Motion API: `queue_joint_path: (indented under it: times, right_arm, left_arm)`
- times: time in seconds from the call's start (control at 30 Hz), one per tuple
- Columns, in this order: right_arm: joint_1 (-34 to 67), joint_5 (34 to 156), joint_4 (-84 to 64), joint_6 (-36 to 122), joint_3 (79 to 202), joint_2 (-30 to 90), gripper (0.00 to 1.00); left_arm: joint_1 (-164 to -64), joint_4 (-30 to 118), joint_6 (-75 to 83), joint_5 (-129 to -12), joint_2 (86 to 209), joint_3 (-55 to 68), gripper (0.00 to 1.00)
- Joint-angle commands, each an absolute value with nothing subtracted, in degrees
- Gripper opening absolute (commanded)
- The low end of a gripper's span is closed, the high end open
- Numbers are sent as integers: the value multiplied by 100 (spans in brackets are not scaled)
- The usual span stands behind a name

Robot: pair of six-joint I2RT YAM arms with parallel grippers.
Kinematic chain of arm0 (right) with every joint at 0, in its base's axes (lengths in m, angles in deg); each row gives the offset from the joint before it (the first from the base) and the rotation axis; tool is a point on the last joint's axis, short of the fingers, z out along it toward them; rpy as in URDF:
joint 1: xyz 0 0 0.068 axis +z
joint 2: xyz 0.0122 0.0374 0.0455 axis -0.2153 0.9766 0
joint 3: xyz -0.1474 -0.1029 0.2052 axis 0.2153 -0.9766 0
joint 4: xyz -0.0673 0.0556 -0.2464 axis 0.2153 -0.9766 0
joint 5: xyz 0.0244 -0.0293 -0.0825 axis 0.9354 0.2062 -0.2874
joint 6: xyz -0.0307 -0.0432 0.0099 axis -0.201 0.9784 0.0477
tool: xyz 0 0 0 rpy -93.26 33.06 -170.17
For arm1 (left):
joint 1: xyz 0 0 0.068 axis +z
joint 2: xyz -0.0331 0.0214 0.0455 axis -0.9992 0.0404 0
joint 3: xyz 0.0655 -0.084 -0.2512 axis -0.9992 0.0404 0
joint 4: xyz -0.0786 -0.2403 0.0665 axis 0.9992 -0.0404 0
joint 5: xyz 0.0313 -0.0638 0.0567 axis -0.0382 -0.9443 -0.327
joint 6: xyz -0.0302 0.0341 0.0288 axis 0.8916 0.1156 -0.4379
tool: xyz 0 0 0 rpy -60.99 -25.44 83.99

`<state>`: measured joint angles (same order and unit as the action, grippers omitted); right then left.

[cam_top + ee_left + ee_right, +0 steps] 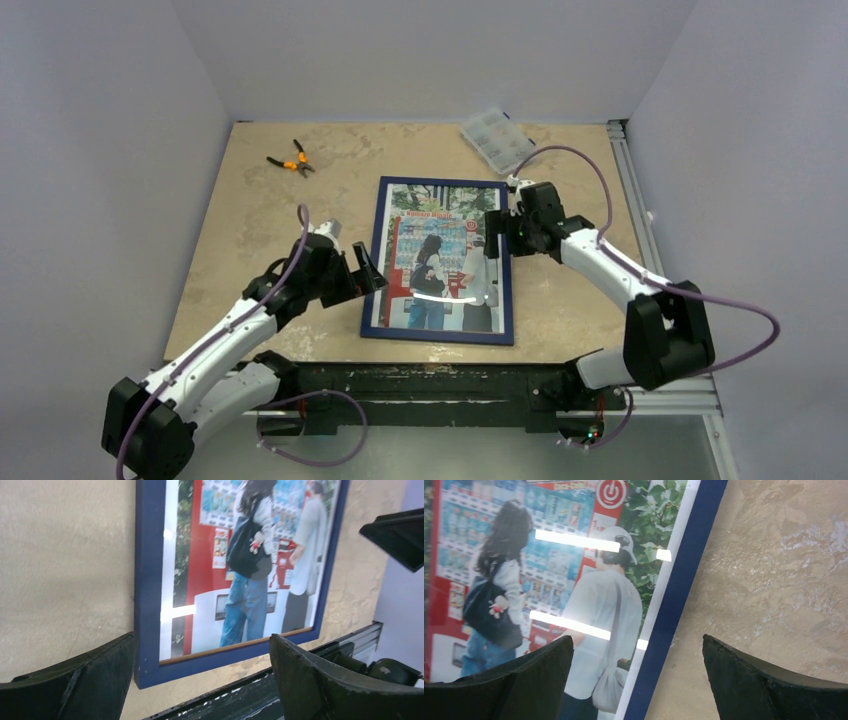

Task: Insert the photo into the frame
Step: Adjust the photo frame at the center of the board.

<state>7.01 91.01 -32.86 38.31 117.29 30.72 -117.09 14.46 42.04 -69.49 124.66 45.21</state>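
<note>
Nearest you, at the front edge of the beige stone-patterned desk (pixel 250 230), sit the two arm bases on a black mounting bar (pixel 420 385). Just past them, your left tool (pixel 365 272) hovers beside the lower left rail of the large dark blue, thin-railed rectangular picture frame (pixel 378 255). Its fingers are spread wide, hold nothing and stand clear of the rail.

That frame lies flat in the middle of the desk, blue face up. Inside its rails you can see the glossy rectangular photo (pixel 440 260) of two people at red-and-white vending machines under green trees, picture side up, with bright streaks of glare across it.

Farther on, your right tool (pixel 502 232) hangs over the frame's right rail. Its fingers are also spread and empty, one above the photo and the other above bare desk.

Toward the far edge lie orange-handled pliers (pixel 291 161) on the left and a clear plastic compartment box (pixel 497 140) on the right, the pliers well apart from the frame, the box close to its far right corner.
</note>
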Motion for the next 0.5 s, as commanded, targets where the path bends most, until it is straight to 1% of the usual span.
queue_joint_path:
  times: [0.0, 0.13, 0.23, 0.3, 0.37, 0.47]
  right_arm:
    - [672, 9551, -2654, 3449, 11299, 2259, 99]
    - [614, 9297, -2604, 3359, 11097, 1853, 99]
    - [500, 8880, -2557, 3371, 10913, 1524, 99]
    - [349, 8787, -2267, 3410, 10643, 1185, 99]
    - [220, 8738, -1721, 3517, 10189, 747, 99]
    - [186, 8214, -806, 3654, 9502, 50, 98]
  left_arm:
    - [-11491, 2220, 3919, -7056, 11968, 4654, 100]
    - [-11058, 2453, 3672, -7037, 11709, 4725, 100]
    - [-10668, 2519, 3340, -6744, 11356, 4764, 100]
    - [-10447, 2668, 3042, -6542, 11055, 4834, 100]
    - [-10372, 2879, 2670, -6009, 10722, 4981, 100]
    - [-10377, 2985, 2134, -4942, 10233, 5193, 100]
